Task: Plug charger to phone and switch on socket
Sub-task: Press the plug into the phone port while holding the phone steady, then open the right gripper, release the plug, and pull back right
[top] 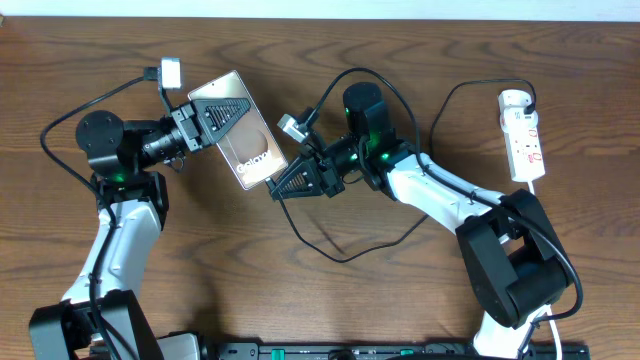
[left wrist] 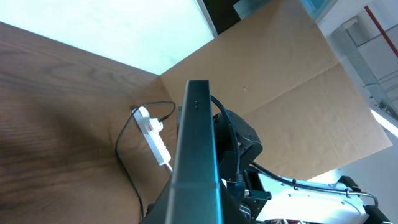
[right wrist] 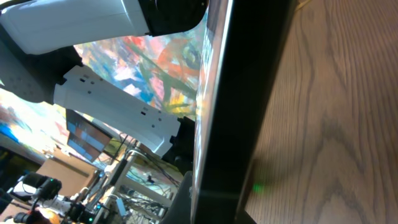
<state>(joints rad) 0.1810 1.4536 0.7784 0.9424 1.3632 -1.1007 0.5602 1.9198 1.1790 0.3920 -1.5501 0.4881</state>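
The phone (top: 255, 150), a flat grey slab with white "Galaxy" lettering, sits tilted at 10 o'clock above the bench (top: 300, 310), clamped in the left gripper (top: 225, 115). The right gripper (top: 280, 186) meets its 5 o'clock end; whether it grips anything, I cannot tell. The thin black charger (top: 345, 258) loops toward the white socket (top: 524, 135) at 2 o'clock.

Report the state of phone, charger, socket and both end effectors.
Flat grey rectangular phone with Galaxy lettering: lifted, tilted.
Left end effector: shut on phone.
Right end effector: at phone's lower edge; shut.
Thin black charger cable: slack on brown wooden table, free end at right end effector; mating hidden.
White power-strip socket: flat on table, switch position unreadable.
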